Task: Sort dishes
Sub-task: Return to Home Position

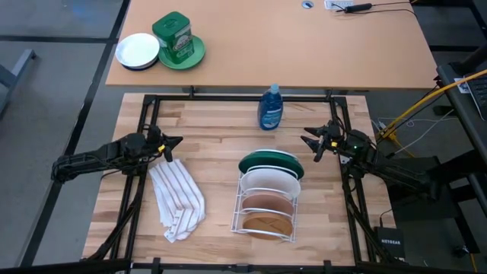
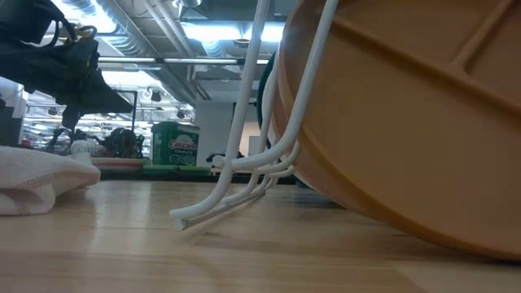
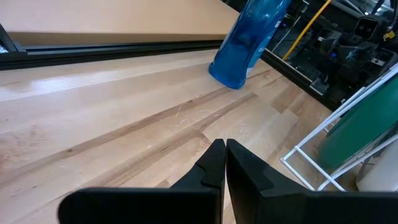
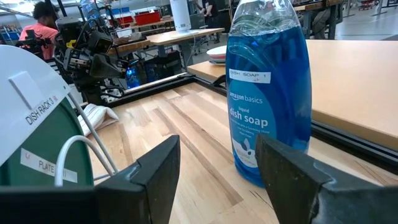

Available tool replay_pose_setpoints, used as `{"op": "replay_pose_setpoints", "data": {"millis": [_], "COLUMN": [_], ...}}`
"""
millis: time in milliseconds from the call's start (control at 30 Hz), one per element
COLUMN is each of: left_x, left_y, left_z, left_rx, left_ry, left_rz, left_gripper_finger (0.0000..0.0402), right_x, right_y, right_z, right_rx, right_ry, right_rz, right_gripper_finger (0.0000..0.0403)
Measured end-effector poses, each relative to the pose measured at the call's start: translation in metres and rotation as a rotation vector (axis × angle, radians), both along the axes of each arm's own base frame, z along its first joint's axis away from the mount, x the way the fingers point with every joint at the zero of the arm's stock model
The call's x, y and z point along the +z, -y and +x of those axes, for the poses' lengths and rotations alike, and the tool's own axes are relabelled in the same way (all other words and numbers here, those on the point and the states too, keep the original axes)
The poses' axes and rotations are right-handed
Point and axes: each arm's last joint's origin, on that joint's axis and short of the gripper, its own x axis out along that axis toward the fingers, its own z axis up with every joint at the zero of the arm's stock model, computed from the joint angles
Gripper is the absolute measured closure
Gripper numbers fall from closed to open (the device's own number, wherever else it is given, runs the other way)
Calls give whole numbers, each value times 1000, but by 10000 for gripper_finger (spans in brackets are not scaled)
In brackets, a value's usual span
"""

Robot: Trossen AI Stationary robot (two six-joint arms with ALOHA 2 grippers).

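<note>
4 plates are standing on edge in the white wire dish rack [image 1: 242, 205] on the butcher-block table [image 1: 221, 122]. the dark green plate [image 1: 270, 161] is sitting at the far end, nearest the blue dish soap bottle [image 1: 270, 106]. behind it are lining up the white plate [image 1: 270, 183], the pink plate [image 1: 266, 202] and, at the near end, the brown plate [image 1: 266, 224].

the left gripper [image 1: 175, 142] is hovering just beside the far end of the striped cloth [image 1: 176, 199], its 2 fingers pressing together on nothing. the right gripper [image 1: 310, 143] is hanging on the other side of the rack's far end, fingers spread apart and gripping nothing, facing the soap bottle.

on the farther table a green tin [image 1: 175, 34] is sitting on a second green plate [image 1: 195, 55], beside a small white dish [image 1: 138, 50].
</note>
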Motion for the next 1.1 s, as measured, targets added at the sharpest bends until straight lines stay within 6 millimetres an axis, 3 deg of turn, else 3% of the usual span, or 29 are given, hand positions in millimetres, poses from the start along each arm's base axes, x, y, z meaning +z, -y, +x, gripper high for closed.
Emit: {"op": "replay_pose_setpoints", "data": {"millis": [1100], "left_x": [0], "left_y": [0], "left_z": [0], "left_rx": [0], "left_ry": [-1], "left_rz": [0], "left_gripper_finger": [396], "right_x": [7], "right_y": [-15], "right_z": [0], "right_rx": [130], "right_ry": [80], "right_rz": [-33], "right_gripper_finger": [191]}}
